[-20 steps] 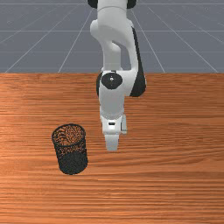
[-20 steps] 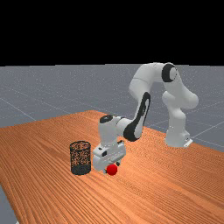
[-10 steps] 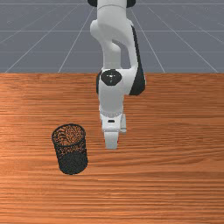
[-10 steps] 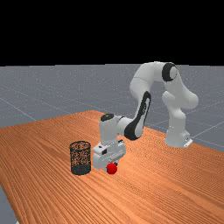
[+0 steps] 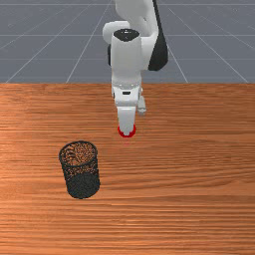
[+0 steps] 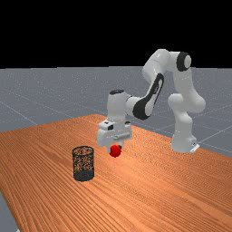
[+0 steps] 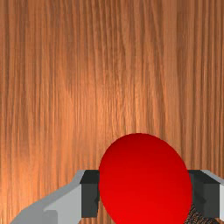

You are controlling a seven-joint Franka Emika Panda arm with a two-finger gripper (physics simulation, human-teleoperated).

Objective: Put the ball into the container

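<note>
My gripper [image 5: 126, 131] is shut on the red ball [image 5: 121, 133], whose edge shows around the front finger in the front view. In the far view the ball [image 6: 115, 151] hangs in the air under the hand. Both dark pads touch the ball [image 7: 144, 179] from two sides in the wrist view, with the gripper [image 7: 145, 192] around it. The container, a black wire-mesh basket [image 5: 82, 184], stands upright and open at the top on the table, at the front view's left. In the far view the basket [image 6: 83, 174] is lower than the ball and left of it.
The orange-brown wooden table [image 5: 189, 199] lies beneath the arm. A corner of the basket's mesh [image 7: 197, 216] shows beside one finger in the wrist view.
My hand has risen with the ball, so the ball is now well above the table. The basket has not moved.
</note>
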